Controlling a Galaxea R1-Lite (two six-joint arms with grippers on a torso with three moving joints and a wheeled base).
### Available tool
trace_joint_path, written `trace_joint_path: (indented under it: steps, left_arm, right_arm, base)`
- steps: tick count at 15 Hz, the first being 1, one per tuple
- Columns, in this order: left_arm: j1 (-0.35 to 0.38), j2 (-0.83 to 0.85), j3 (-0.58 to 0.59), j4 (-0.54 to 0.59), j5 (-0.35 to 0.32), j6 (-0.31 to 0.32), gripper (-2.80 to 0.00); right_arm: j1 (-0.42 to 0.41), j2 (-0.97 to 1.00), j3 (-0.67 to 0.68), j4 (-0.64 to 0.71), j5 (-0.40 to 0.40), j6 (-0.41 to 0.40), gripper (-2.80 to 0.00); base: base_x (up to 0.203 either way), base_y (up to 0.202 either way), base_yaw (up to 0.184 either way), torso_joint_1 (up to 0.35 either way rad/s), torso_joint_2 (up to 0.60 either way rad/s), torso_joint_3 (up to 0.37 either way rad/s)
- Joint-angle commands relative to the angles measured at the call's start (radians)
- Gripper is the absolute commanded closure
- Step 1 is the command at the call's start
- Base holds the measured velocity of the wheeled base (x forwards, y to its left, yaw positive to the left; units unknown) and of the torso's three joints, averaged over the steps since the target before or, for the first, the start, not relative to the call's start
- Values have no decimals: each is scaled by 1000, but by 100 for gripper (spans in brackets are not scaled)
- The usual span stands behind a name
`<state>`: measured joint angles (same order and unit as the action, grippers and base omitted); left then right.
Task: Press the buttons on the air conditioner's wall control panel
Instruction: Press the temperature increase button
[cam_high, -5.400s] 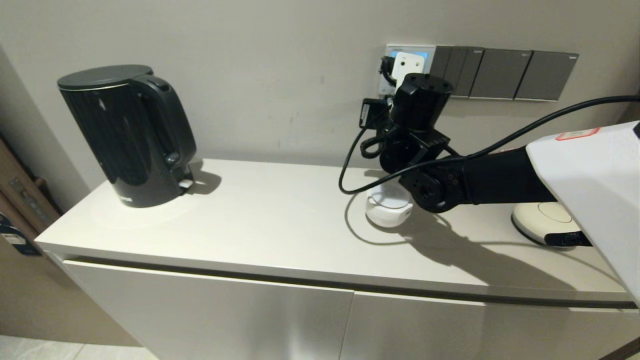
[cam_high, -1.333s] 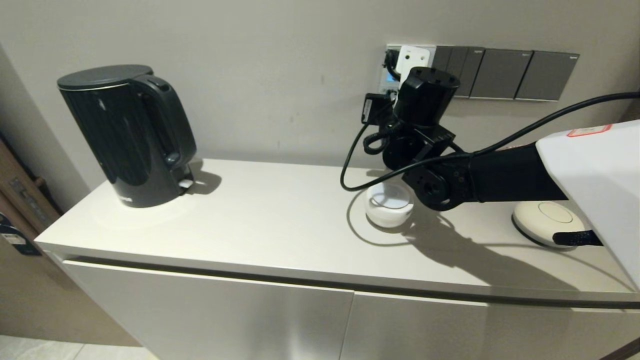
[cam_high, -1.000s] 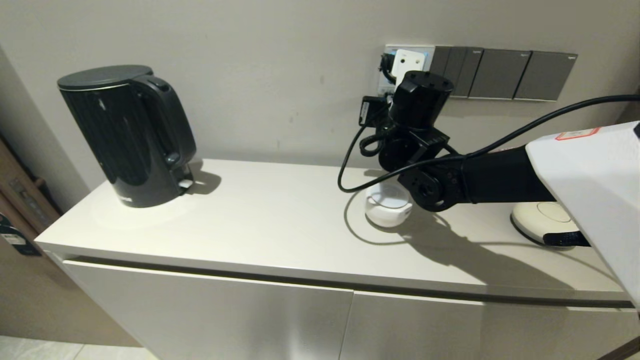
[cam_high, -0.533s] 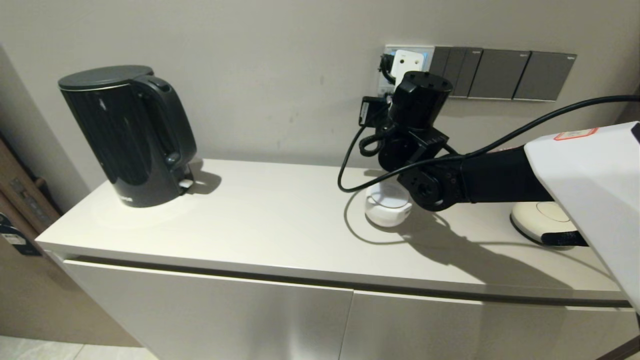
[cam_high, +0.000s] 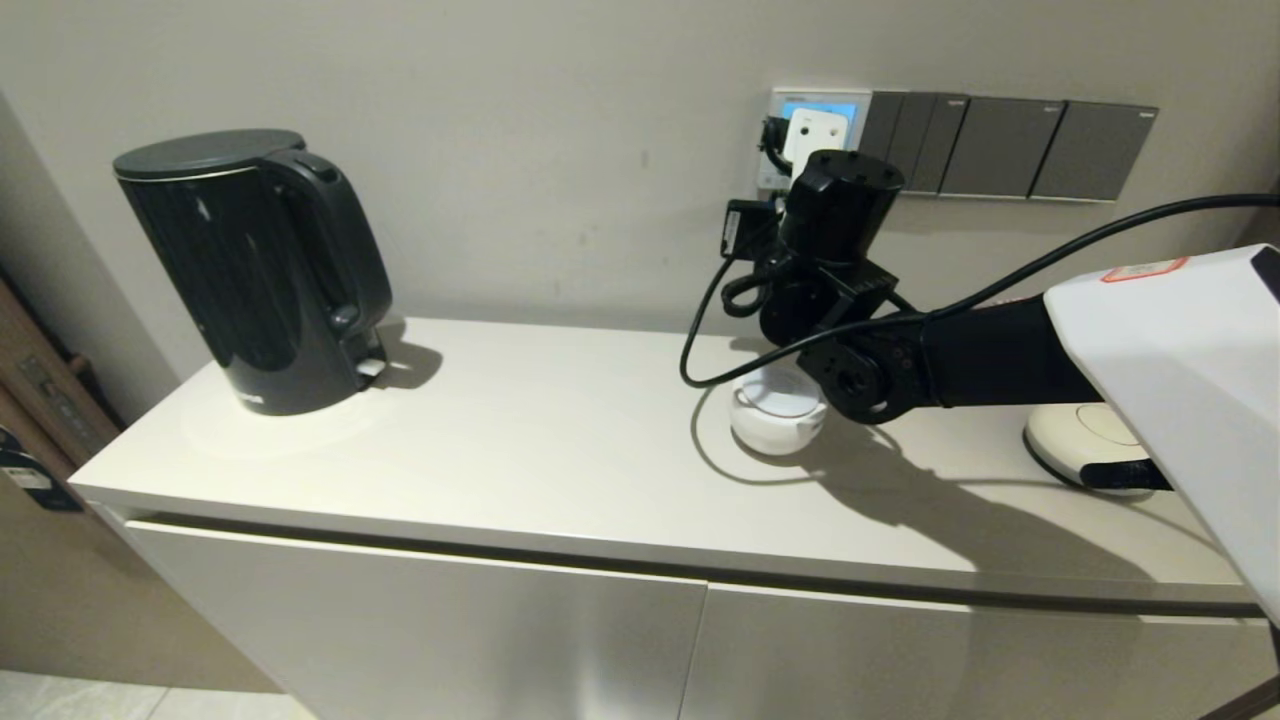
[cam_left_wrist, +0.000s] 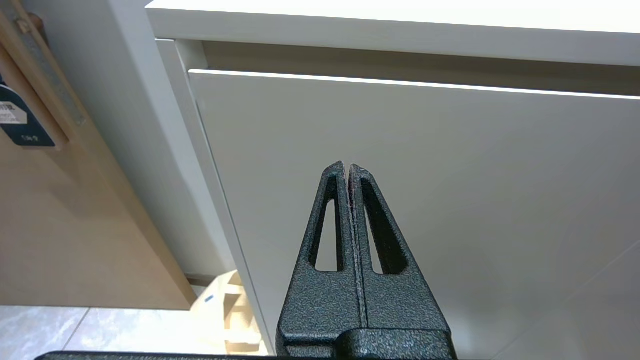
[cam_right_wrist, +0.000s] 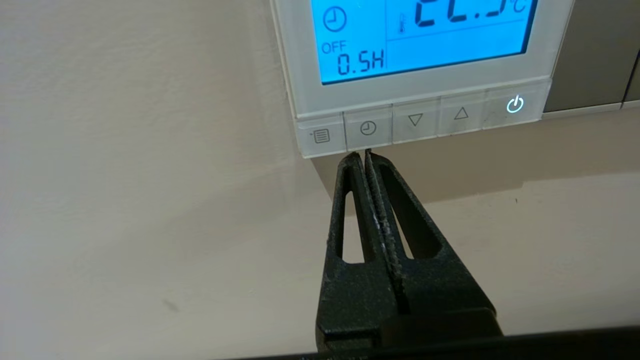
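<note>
The air conditioner's wall control panel (cam_right_wrist: 422, 60) is mounted on the far wall above the right half of the bench (cam_high: 560, 450), at the left end of a row of dark grey switch plates (cam_high: 1010, 147). Its screen is lit blue and shows a clock symbol, "OFF", "0.5H" and a partly cut-off temperature reading, which suggests that the timer function has been called up, so at least some pressing seems already done. The buttons (cam_right_wrist: 415, 120) run along the panel's lower edge: a list symbol, a clock, a down arrow, an up arrow and a glowing power symbol. The right tool (cam_right_wrist: 361, 152) is raised to the wall with its two fingers pressed together into one narrow tip, holding nothing; in the right wrist view that tip sits just under the clock button, at or just off the panel's bottom rim, and whether it is touching cannot be told. In the head view the right arm hides most of the panel. As a judgement, the task is midway: the arrows, list and power buttons may remain to be pressed, each calling for a small sideways shift along the row. The left tool (cam_left_wrist: 348, 167) hangs low in front of the cabinet door (cam_left_wrist: 425, 200), fingers closed together and empty, idle. A black kettle (cam_high: 255, 265) stands at the bench's left end.
</note>
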<state>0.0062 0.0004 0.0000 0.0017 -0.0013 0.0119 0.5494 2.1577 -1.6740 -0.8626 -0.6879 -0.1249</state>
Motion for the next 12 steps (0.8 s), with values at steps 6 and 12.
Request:
trace_joint_path:
  steps: [6, 12]
  left_arm:
    - [1, 0, 0, 0, 0, 0, 0]
    - [1, 0, 0, 0, 0, 0, 0]
  right_arm:
    - [3, -10, 7, -9, -5, -1, 0]
    - [14, -65, 91, -23, -9, 2, 0]
  base:
    - [0, 0, 0, 0, 0, 0]
    - [0, 0, 0, 0, 0, 0]
